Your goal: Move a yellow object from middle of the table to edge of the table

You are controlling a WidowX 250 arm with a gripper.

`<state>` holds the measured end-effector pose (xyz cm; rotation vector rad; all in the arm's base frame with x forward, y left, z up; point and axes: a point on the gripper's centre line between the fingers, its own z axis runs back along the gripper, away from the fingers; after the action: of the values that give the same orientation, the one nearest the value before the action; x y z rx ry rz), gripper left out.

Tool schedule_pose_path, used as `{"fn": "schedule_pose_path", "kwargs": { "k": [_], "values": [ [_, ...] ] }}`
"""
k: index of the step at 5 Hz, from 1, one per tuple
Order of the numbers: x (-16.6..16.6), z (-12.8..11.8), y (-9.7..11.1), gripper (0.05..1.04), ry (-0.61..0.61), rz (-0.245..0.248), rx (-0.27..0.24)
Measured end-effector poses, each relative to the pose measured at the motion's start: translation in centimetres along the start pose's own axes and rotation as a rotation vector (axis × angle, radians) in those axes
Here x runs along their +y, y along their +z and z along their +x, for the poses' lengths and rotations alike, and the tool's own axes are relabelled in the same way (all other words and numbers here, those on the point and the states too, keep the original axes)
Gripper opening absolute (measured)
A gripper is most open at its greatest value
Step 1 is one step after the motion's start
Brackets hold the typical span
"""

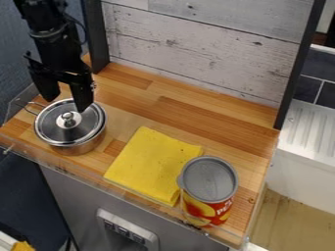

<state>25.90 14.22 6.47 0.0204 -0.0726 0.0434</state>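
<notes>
The hand point(66, 104) was located above the lidded pot point(80, 146), at the left of the camera view, pointing down, its two fingers set wide apart. The yellow cloth point(150, 164) lay flat and folded on the tabletop point(203, 117), between the pot and the can point(209, 180), its lower end near the front edge. The can stood upright at the cloth's right corner; contact between them could not be determined.
</notes>
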Motion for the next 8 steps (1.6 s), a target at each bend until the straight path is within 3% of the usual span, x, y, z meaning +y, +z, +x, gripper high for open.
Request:
{"fn": "schedule_pose_path", "kwargs": {
  "k": [1, 2, 4, 5, 7, 8],
  "values": [
    [-0.3, -0.4, -0.8, 1.0, 0.003, -0.013, 0.028],
    [-4.9, -1.2, -2.6, 1.0, -0.096, -0.04, 0.078],
    [-11.4, -1.5, -4.6, 1.0, -0.243, 0.001, 0.098],
    [-12.2, -1.7, -6.9, 1.001, -0.215, 0.012, 0.159],
    [-12.4, 0.3, -7.7, 1.001, -0.199, 0.028, 0.171],
    [-12.4, 4.2, -7.9, 1.001, -0.149, 0.02, 0.141]
  ]
}}
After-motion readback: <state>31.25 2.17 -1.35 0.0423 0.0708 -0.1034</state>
